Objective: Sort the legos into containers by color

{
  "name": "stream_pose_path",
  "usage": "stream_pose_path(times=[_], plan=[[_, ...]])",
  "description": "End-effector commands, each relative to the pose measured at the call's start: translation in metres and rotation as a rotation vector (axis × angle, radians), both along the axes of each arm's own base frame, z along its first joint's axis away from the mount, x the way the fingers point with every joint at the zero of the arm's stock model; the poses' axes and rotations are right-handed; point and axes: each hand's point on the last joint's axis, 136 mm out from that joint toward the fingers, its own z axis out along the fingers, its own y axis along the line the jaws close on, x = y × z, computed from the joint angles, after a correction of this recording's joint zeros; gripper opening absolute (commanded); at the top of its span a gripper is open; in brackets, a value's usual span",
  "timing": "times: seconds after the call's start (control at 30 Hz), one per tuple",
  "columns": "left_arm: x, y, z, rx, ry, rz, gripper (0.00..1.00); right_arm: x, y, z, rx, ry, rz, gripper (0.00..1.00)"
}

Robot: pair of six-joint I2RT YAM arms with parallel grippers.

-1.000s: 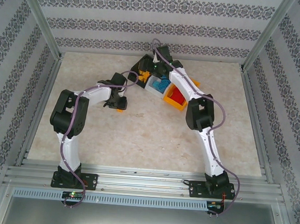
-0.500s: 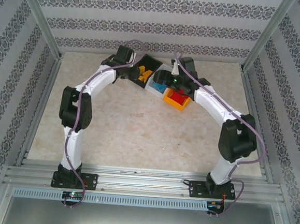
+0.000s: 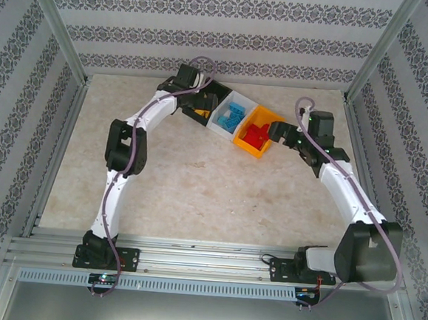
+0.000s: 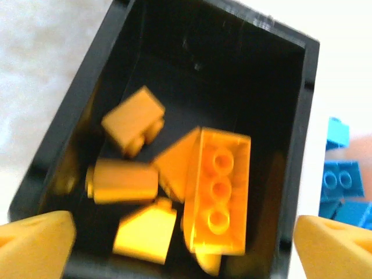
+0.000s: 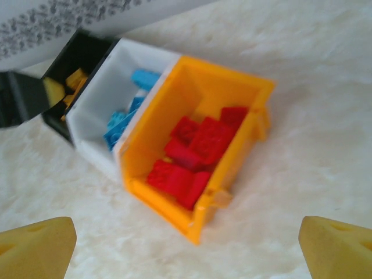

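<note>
Right arm's swung clear since half a sec ago: it was over the bins, and now the right gripper (image 3: 277,130) sits just beside the near end of the orange-yellow bin (image 5: 197,93), right of centre in the top view. Its wrist cam shows both fingertips in the bottom corners, wide apart, nothing btwn them. Left arm has shifted too. The left gripper (image 3: 196,105) hangs over the black bin (image 4: 302,116), upper centre of the top view, fingers spread and empty too.

Orange-yellow legos (image 4: 218,192) lie heaped in the black bin, blue legos (image 5: 119,125) in the white bin (image 5: 99,99) in the middle of the row, and red legos (image 5: 192,157) in the orange-yellow bin. I can't spot any loose brick on the table (image 3: 196,196).

Looks like the tail end of a drop-off, prob. the last one. Sorting seems done or v. nearly. Next move, I'd say: lift the left arm straight up so it doesn't nudge the bin wall, check for strays, then pull both arms back.
</note>
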Motion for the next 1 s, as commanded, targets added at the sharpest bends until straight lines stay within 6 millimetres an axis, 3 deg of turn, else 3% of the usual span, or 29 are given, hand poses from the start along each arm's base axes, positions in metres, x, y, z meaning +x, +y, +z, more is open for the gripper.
stream_pose_path(times=[0.0, 0.07, 0.23, 0.37, 0.6, 0.73, 0.97], plan=[[-0.023, 0.007, 0.084, -0.013, -0.166, 0.002, 1.0, 0.002, -0.035, -0.029, -0.132, -0.029, -0.037, 0.98], [-0.047, 0.019, 0.098, -0.012, -0.195, 0.023, 1.0, 0.005, -0.044, -0.044, -0.126, -0.032, -0.056, 0.98], [-0.115, 0.06, 0.097, 0.018, -0.237, 0.119, 1.0, 0.024, -0.049, -0.066, -0.156, -0.122, -0.059, 0.98], [-0.16, 0.114, 0.091, 0.12, -0.262, 0.25, 1.0, 0.026, -0.052, -0.071, -0.154, -0.077, -0.042, 0.98], [-0.227, 0.212, 0.065, 0.336, -0.383, 0.476, 1.0, 0.007, -0.054, -0.071, -0.249, -0.288, -0.021, 0.98], [-0.235, 0.233, 0.052, 0.299, -0.466, 0.524, 1.0, 0.007, -0.056, -0.078, -0.264, -0.311, -0.031, 0.98], [-0.211, 0.223, 0.019, 0.314, -0.609, 0.424, 1.0, 0.009, -0.056, -0.082, -0.272, -0.336, -0.036, 0.98]])
